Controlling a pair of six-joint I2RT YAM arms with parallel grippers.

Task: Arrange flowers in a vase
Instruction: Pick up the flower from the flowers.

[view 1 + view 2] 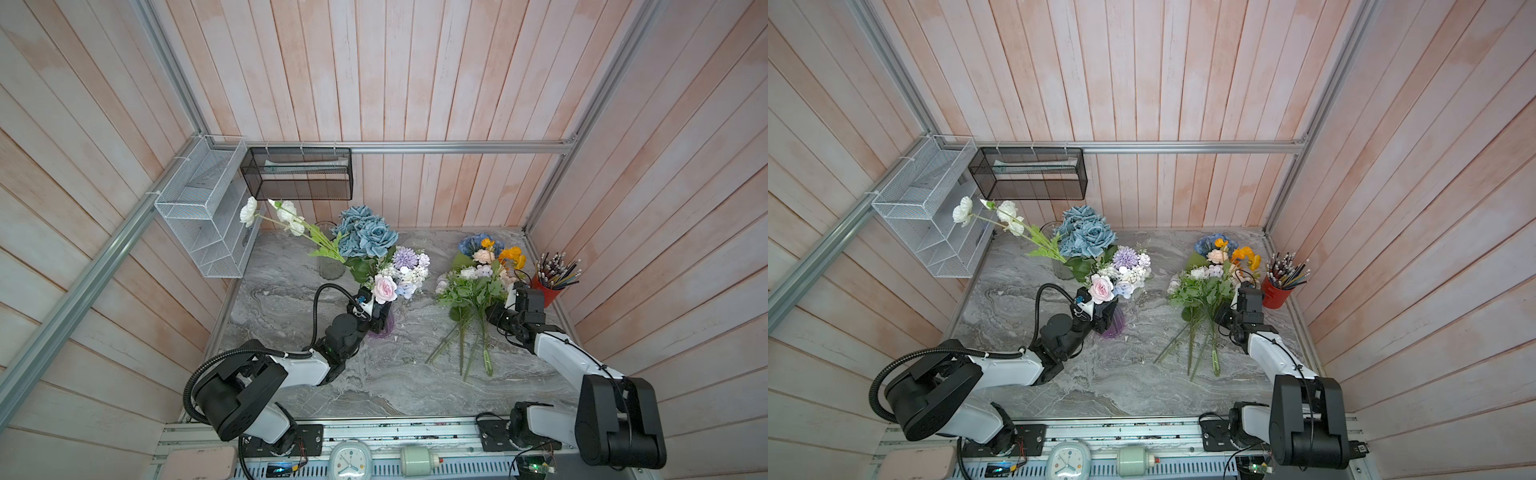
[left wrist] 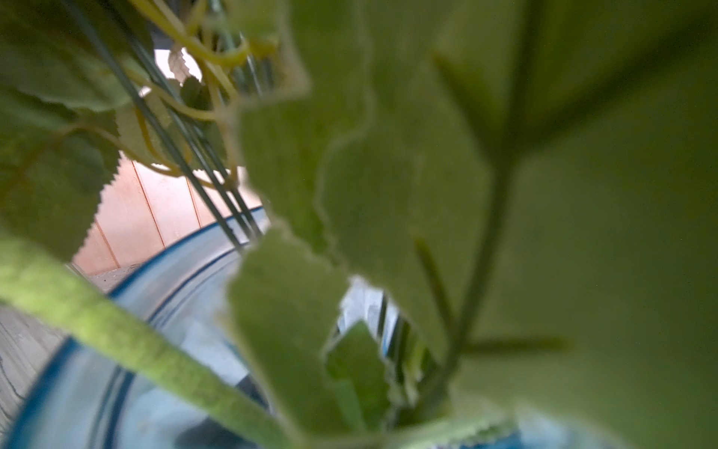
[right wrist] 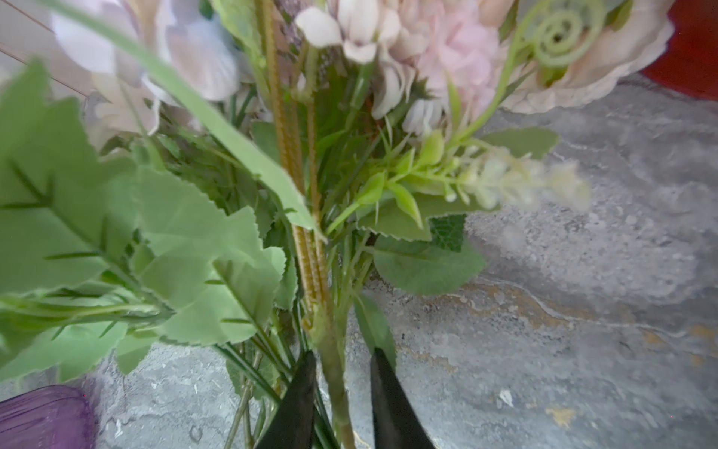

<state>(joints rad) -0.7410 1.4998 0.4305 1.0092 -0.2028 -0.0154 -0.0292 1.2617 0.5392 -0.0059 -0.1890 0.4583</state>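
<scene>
A purple glass vase [image 1: 390,326] stands mid-table with dusty-blue roses [image 1: 365,235], white blooms [image 1: 286,214], a lilac flower [image 1: 405,257] and a pink rose [image 1: 384,289] in it. My left gripper [image 1: 376,319] is closed round the vase under the blooms. Leaves [image 2: 388,194] fill the left wrist view and hide its jaws. A mixed bunch of flowers [image 1: 469,291] lies on the table to the right, stems [image 1: 461,349] towards me. My right gripper [image 3: 342,352] straddles one green stem [image 3: 334,373] of that bunch. A gap shows beside the stem, so it is open.
A red cup of pencils [image 1: 546,291] stands just right of my right gripper [image 1: 496,313]. More flowers, blue, peach and orange [image 1: 490,253], lie behind the bunch. A clear glass vase [image 1: 331,270] stands at the back left. White [image 1: 203,220] and black [image 1: 299,174] wire baskets hang on the walls.
</scene>
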